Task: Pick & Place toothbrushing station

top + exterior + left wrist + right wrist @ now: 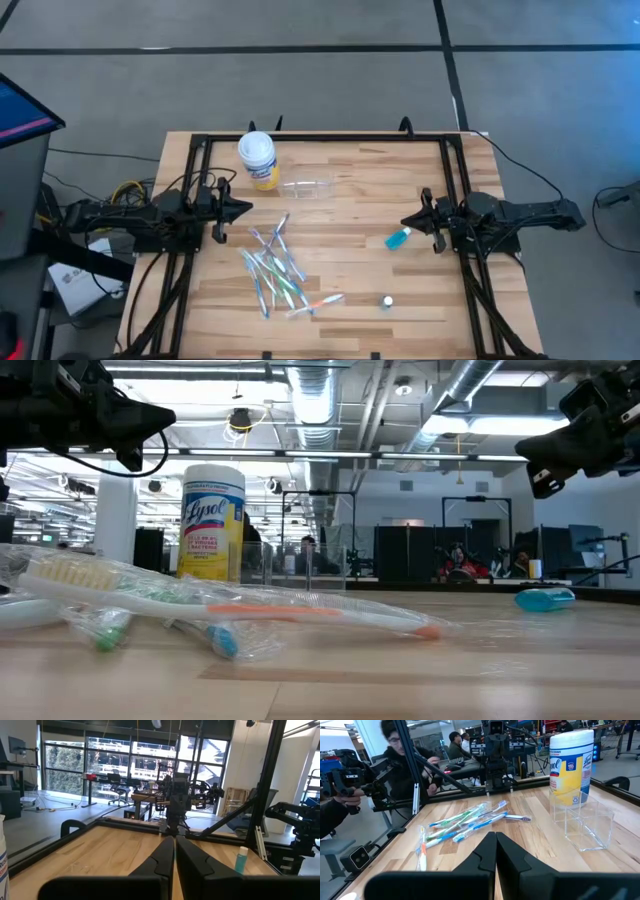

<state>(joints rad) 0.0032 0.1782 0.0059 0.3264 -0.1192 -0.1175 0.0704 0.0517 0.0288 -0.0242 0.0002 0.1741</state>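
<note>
Several thin white, blue and green toothbrushes [278, 270] lie in a loose pile on the wooden table, left of its middle; the right wrist view shows the toothbrushes [470, 822] too. A small clear plastic cup [308, 189] rests near the far edge. A small blue tube [398, 238] lies flat on the right. My left gripper [243, 208] hovers shut at the table's left side, pointing right. My right gripper [407, 222] hovers shut at the right side, pointing left, well above the table. Neither holds anything.
A white-lidded yellow canister [257, 160] stands upright at the far left, beside the cup. A small white round piece [386, 300] lies near the front right. A black frame [320, 140] rims the table. A person [395, 765] stands beyond the table's left side.
</note>
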